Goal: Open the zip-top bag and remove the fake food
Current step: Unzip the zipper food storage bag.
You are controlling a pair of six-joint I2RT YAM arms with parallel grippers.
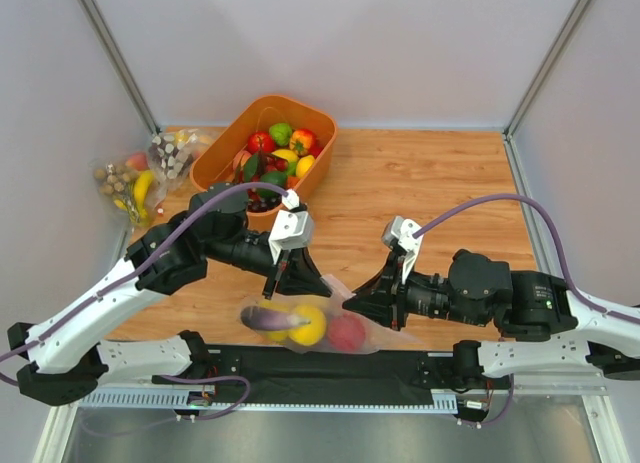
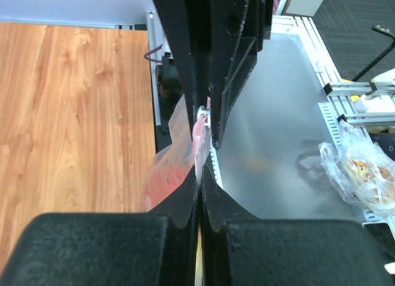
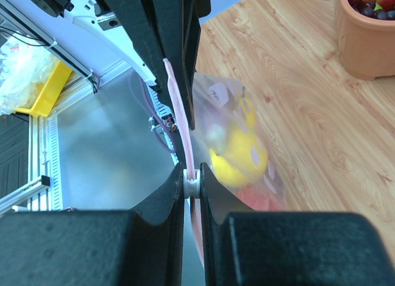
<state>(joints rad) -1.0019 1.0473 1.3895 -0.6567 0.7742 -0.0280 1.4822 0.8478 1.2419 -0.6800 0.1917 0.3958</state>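
Clear crinkly zip-top bag (image 1: 335,288) between arms, at front of wood table (image 1: 430,183). Shiny red, yellow, purple plastic food (image 1: 310,325) inside. Left gripper (image 1: 275,291) pinches bag edge. Right gripper (image 1: 350,305) pinches pink zip strip (image 3: 176,107). Step: opening. Next, probably: pull apart gently.

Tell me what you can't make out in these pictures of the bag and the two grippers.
Top view: the mouth of the zip-top bag is covered by the left gripper and right gripper, so I can't tell whether it is open or sealed.
Right wrist view: the fake food is blurred behind the plastic.
Right wrist view: the orange bin is cut off by the top edge.
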